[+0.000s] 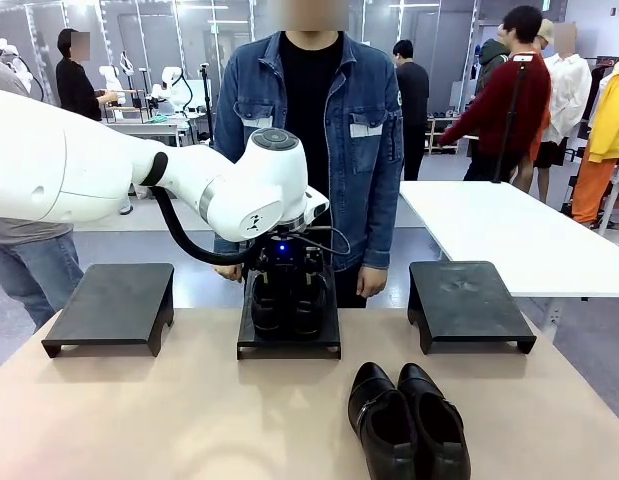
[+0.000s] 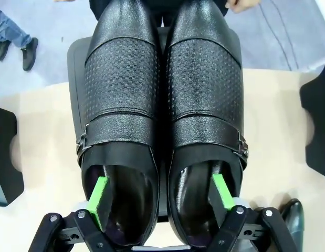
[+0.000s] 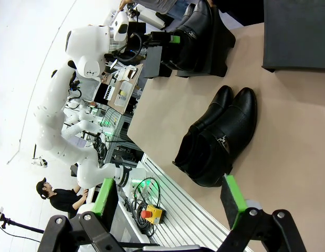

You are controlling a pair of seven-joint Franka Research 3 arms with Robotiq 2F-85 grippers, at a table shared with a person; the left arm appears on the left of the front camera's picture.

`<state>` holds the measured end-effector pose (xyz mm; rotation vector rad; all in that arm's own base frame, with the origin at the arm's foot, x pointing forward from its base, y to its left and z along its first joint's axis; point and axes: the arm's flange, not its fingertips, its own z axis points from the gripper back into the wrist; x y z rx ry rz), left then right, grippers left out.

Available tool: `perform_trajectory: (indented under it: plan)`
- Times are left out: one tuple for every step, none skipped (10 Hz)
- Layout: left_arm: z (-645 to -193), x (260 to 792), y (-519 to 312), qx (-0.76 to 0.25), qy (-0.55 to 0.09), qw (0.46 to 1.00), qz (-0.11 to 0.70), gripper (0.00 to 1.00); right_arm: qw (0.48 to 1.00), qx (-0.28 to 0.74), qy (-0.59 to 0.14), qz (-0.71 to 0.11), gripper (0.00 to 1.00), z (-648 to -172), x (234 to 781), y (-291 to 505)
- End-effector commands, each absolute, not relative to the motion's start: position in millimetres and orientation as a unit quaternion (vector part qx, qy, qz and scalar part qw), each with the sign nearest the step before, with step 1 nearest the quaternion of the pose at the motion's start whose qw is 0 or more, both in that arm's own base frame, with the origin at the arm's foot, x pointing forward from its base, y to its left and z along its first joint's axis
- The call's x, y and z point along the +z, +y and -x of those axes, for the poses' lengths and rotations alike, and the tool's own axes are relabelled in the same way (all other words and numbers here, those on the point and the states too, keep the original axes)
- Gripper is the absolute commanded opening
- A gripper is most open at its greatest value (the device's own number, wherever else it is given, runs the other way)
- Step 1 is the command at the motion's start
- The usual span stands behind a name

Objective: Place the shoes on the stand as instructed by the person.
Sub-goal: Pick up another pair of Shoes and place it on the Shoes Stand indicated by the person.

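One pair of glossy black shoes (image 1: 286, 300) stands side by side on the middle black stand (image 1: 289, 342), toes toward the person (image 1: 309, 120) in a denim jacket. My left gripper (image 1: 286, 262) hangs over their heel ends. In the left wrist view this gripper (image 2: 159, 197) is open, with one green-padded finger (image 2: 99, 202) down inside each shoe (image 2: 123, 94), clear of the inner walls. A second pair of shoes (image 1: 409, 420) lies on the table at the near right. My right gripper (image 3: 167, 202) stands open and empty, above and away from that pair (image 3: 220, 136).
Two more black stands sit on the table, one at the left (image 1: 114, 300) and one at the right (image 1: 469, 300). The person's hand (image 1: 372, 283) hangs at the far table edge behind the middle stand. A white table (image 1: 499, 230) stands beyond on the right.
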<state>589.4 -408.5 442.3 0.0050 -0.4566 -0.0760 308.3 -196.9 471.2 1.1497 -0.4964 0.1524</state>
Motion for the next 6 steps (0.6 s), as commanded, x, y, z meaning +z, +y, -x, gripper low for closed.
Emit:
perform_trajectory:
  plan:
    - [-591.2,441.6,-408.5,-0.039,-0.229,0.973,0.001,0.93,0.805,0.075,-0.237,-0.539,1.00,-307.3,472.2,-197.4]
    - [-591.2,441.6,-408.5,-0.039,-0.229,0.973,0.001,0.93,0.805,0.075,-0.237,-0.539,1.00,-307.3,472.2,-197.4]
    - [-591.2,441.6,-408.5,-0.039,-0.229,0.973,0.001,0.93,0.805,0.075,-0.237,-0.539,1.00,-307.3,472.2,-197.4]
    - [-591.2,441.6,-408.5,-0.039,-0.229,0.973,0.001,0.93,0.805,0.075,-0.237,-0.539,1.00,-307.3,472.2,-197.4]
    - [-591.2,441.6,-408.5,-0.039,-0.229,0.973,0.001,0.93,0.805,0.075,-0.237,-0.539,1.00,-307.3,472.2,-197.4]
    - [-589.5,442.1,-408.6,-0.038,-0.226,0.973,-0.003,0.91,0.805,0.075,-0.237,-0.539,1.00,-307.3,472.2,-197.4]
